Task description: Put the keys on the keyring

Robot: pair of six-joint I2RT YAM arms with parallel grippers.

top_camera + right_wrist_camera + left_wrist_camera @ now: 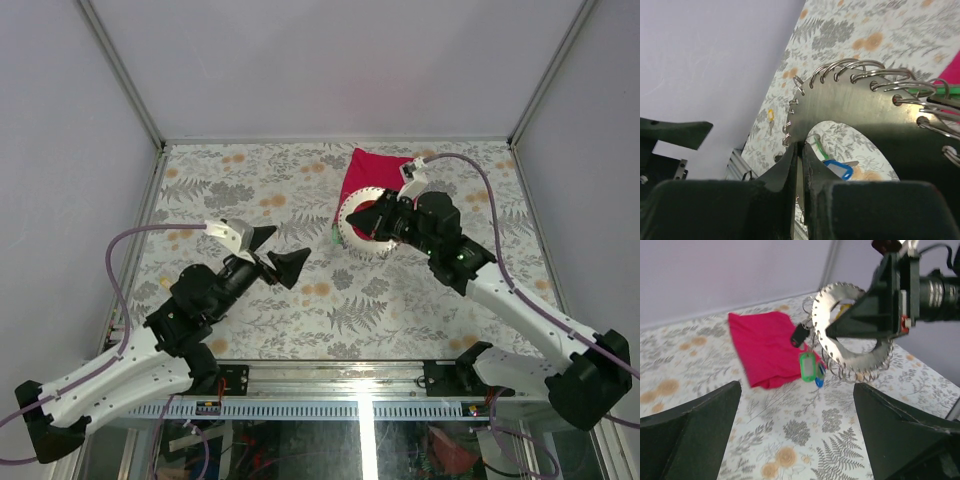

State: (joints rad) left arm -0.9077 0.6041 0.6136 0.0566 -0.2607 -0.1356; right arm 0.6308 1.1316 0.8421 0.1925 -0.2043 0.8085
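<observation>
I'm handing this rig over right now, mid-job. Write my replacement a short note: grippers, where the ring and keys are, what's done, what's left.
Right gripper: shut on the keyring, holding it on edge above the table, near the red cloth.
Left gripper: open, empty, hovering over the table short of the ring.
Done: black key, green key and blue key hang from the ring's small loops.
Left: a yellow key seems to lie loose on the table; it likely goes on next. No other loose keys visible.
</observation>
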